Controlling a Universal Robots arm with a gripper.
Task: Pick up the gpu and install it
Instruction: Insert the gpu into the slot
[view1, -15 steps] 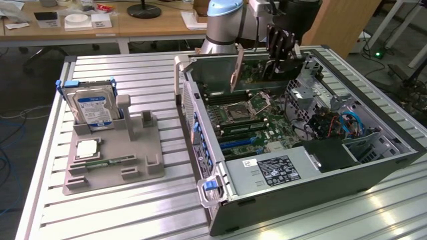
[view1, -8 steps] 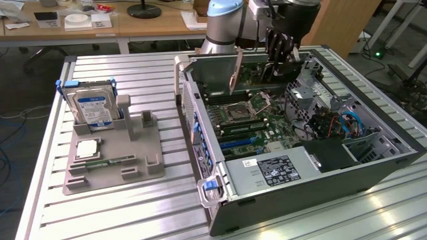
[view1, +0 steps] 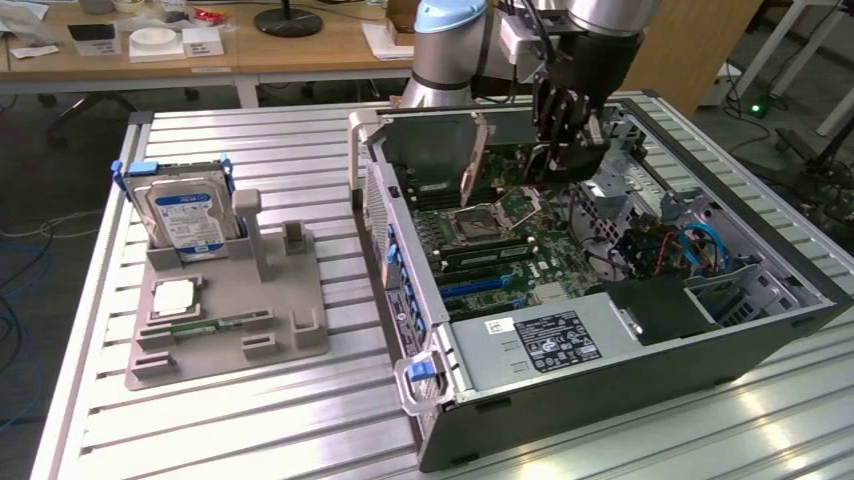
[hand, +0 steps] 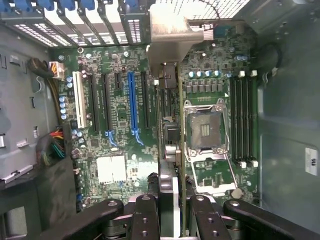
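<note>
1. The gripper (view1: 555, 168) is down inside the open PC case (view1: 747, 330), and it's pinching the gpu (view1: 478, 165) by one end. In the wrist view the fingers (hand: 146, 212) sit on either side of the card, clamped tight on it.
2. The gpu (hand: 169, 125) hangs edge-on over the motherboard (hand: 115, 125), with the expansion slots on one side and the CPU socket (hand: 205, 127) on the other. Its silver bracket (hand: 175, 32) points at the slotted rear wall. I honestly can't tell if the lower edge is touching a slot or just floating above one.
3. It's pretty cramped in there. The blue slot (hand: 132, 105) and some black slots run alongside the card, and the socket is just beside it. The memory slots (hand: 242, 120) are past the socket. A bundle of coloured cables (hand: 52, 145) sits in a corner, well apart from the card.
4. The exterior view gives you the wider scene. On the exterior view's left, a grey holder (view1: 227, 350) stands on the slatted metal surface (view1: 267, 430), apart from the case. It has a hard drive (view1: 187, 215) standing upright, plus a CPU chip (view1: 174, 298) lying flat and a memory stick (view1: 220, 325) on its long edge. In the case you can see the labelled power supply (view1: 547, 340) at the near end and some blue cables (view1: 697, 245).
5. The wrist view gives you the slot-by-slot layout and the actual grip.
</note>
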